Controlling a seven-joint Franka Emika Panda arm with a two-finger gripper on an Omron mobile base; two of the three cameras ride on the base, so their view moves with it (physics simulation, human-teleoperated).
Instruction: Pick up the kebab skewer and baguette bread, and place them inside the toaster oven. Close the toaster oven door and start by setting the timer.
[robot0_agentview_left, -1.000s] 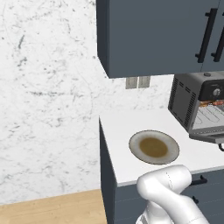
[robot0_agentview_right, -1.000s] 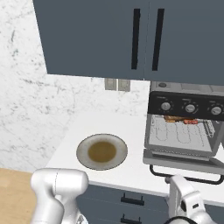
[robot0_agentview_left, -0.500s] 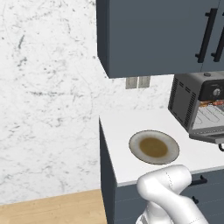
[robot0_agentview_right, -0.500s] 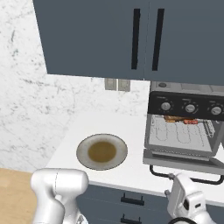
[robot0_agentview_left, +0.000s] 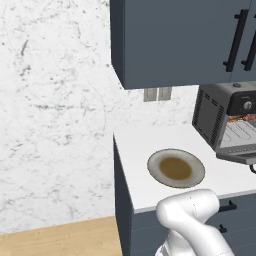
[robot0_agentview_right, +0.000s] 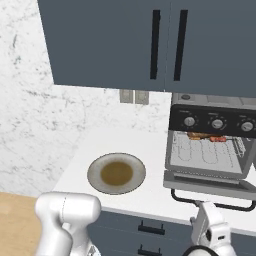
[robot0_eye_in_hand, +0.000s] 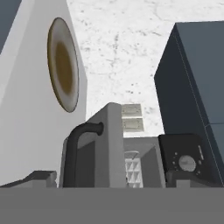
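In front of the oven (robot0_agentview_right: 210, 145), about level with the open door, the gripper (robot0_eye_in_hand: 109, 186) sits with its jaws spread wide and nothing between them. From the hand view it looks roughly level across the dropped door (robot0_agentview_right: 209, 181), whose bar handle (robot0_agentview_right: 212, 202) runs crosswise, parallel to the counter edge, and lies just ahead of the fingertips, at a height between the two. That is the relation the coming move hangs on, I'd judge: the handle is the nearest part of the oven to the hand, the hand is already about level with it, and the push would need to go up and back toward the oven's mouth, swinging the flap on its lower hinge.

Inside the oven, on the wire rack (robot0_agentview_right: 207, 155), something red-orange and brown lies near the top of the cavity; I take the red-orange bit for the skewer (robot0_agentview_right: 218, 139) and the brown bit beside it for the baguette (robot0_agentview_right: 198, 135), though they are too small to tell apart with any certainty. Both lie lengthwise across the oven's width.

Left of the oven sits the plate (robot0_agentview_right: 136, 167), bare but for its brown centre. So loading looks done; the door is still down and the timer (robot0_agentview_right: 189, 121), on the dark panel above the cavity, is not yet reached.
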